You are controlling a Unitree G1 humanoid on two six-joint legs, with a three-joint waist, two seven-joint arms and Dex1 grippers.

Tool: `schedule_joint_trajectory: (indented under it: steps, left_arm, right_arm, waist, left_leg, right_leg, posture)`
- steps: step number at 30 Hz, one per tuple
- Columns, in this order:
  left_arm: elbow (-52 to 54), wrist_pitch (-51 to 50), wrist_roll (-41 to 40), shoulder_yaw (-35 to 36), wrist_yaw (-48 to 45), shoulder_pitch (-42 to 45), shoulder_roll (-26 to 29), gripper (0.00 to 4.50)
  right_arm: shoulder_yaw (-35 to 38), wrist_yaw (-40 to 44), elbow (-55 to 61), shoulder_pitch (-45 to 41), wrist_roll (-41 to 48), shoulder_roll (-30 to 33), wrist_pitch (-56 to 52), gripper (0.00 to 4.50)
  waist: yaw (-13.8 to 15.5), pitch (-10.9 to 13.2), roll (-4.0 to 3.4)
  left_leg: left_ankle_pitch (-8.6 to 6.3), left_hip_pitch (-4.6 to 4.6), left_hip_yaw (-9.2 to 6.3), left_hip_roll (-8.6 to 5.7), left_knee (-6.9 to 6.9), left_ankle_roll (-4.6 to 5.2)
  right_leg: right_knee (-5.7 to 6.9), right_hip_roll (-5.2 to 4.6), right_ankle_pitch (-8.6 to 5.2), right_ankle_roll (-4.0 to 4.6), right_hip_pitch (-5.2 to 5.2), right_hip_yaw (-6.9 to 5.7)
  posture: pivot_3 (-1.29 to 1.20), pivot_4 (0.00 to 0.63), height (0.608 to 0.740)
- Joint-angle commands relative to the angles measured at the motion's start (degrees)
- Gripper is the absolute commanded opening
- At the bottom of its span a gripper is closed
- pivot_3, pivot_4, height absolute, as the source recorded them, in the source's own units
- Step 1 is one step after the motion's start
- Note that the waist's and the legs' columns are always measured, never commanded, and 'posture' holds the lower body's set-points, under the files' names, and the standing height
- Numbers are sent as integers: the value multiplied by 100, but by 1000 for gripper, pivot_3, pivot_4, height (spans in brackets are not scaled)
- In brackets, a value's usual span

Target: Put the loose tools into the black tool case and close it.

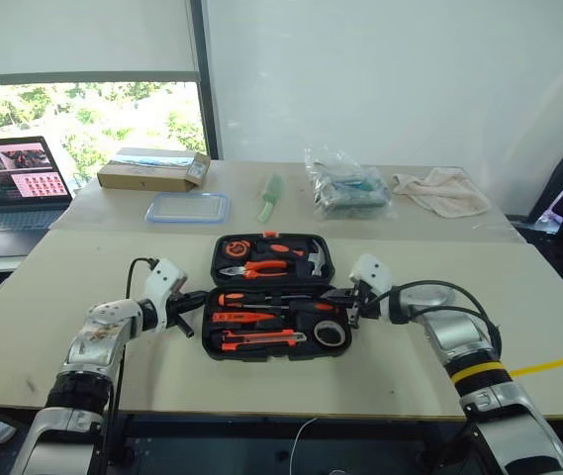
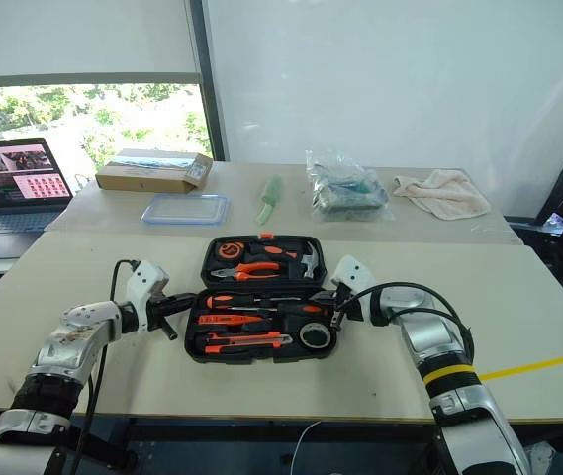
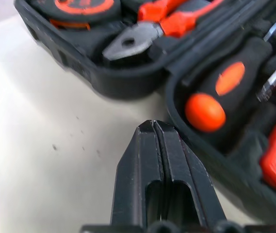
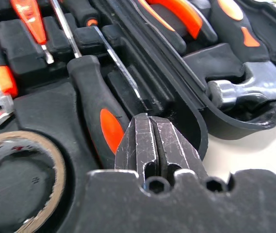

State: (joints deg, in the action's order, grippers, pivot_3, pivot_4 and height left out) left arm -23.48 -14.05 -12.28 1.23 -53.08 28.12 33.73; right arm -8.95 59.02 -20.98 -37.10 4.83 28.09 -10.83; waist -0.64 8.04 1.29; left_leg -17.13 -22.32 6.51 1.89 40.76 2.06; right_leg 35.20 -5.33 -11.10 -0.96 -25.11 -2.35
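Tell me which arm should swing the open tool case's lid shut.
Either, marginally the left: both grippers flank the black tool case, shut and empty. The left gripper sits just off the hinge corner; the right gripper overlaps the case's near half, so it would likely have to back out first.

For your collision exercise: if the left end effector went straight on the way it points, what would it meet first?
Probably the black tool case's left wall beside an orange-and-black screwdriver handle; the shut left end effector hovers short of it.

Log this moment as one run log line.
case: open, tools slotted | left pincer: shut, empty, at case's left edge | right pincer: shut, empty, at right edge | next: close lid
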Motion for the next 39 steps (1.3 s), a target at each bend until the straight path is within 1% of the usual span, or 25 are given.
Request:
schedule_joint_trajectory:
  steps: [1, 4, 7, 10, 13, 16, 20, 24, 31, 37, 39]
  left_arm:
    - [220, 174, -15, 40, -72, -12, 42, 79]
    - [251, 160, -23, 110, 15, -22, 50, 79]
    - [244, 170, -9, 133, 68, -12, 64, 79]
    - [149, 139, 11, 123, 168, 84, 15, 79]
    - [102, 105, 30, 74, 215, 142, -28, 79]
    - [34, 95, 66, 16, 224, 195, -80, 79]
    - [-28, 87, 89, -30, 179, 242, -135, 79]
    - [-80, 41, 97, -131, -46, 220, -117, 79]
    - [319, -146, 30, -229, -516, -156, 81, 79]
    - [898, -393, -46, -160, -576, -609, 217, 79]
    - [984, -444, 0, -81, -425, -682, 243, 79]
  right_arm:
    - [215, 38, 354, 33, 296, 20, -212, 0]
    - [408, -134, 410, -83, 300, 175, -282, 0]
    - [387, -419, 350, -153, 117, 285, -370, 0]
    - [254, -911, -55, -268, -246, 254, -257, 0]
    - [174, -1120, -363, -367, -419, 167, -224, 0]
    - [25, -1144, -792, -470, -558, 46, -69, 0]
    - [-17, -944, -1118, -559, -473, -203, 365, 0]
    - [-123, -373, -909, -399, -306, -304, 690, 0]
    - [-216, 95, 14, 137, -301, 8, 527, 0]
    - [-140, 134, 768, 647, -236, 242, 169, 0]
    - [-97, 76, 864, 745, -254, 325, 113, 0]
  waist:
    - [1, 0, 0]
    - [3, 0, 0]
    - [6, 0, 0]
    - [-8, 0, 0]
    - [-12, 0, 0]
    - [-18, 0, 0]
    - [-19, 0, 0]
    - [-23, 0, 0]
    - [-27, 0, 0]
    - [-16, 0, 0]
    - [-16, 0, 0]
  left_leg:
    - [0, -2, 0, 0, 0, 0]
    - [0, -4, 1, -4, 1, 0]
    - [0, -3, 0, -3, 2, 0]
    - [0, -2, 1, -3, 1, 1]
    - [0, -2, 2, -3, 1, 0]
    - [0, -2, 5, -4, 1, 0]
    - [0, -3, 5, -5, 1, 0]
    - [0, -3, 4, -4, 0, 0]
    - [-1, -2, 5, -2, -6, 0]
    - [-2, -1, 3, 3, -5, 1]
    - [-2, 1, 4, 2, -4, 2]
  right_leg:
    - [-1, 0, 0, 0, -1, 0]
    - [-1, 0, 0, 0, -3, 0]
    - [-1, -2, 0, 0, -2, 0]
    - [0, 0, 0, 0, -3, 1]
    - [1, 1, 0, 0, -4, 1]
    - [1, 1, 0, 0, -4, 3]
    - [0, 1, 0, 0, -4, 2]
    - [-1, 2, 0, -1, -4, 2]
    - [-5, 2, -1, -1, -6, 2]
    - [-5, 0, -1, -1, -4, 3]
    - [-4, 0, -1, -1, -2, 4]
  posture:
    - [0, 150, 740]
    - [0, 150, 740]
    - [0, 150, 740]
    - [0, 150, 740]
    - [0, 150, 740]
    - [0, 150, 740]
    - [0, 150, 740]
    - [0, 150, 740]
    - [0, 150, 740]
    - [0, 150, 740]
    - [0, 150, 740]
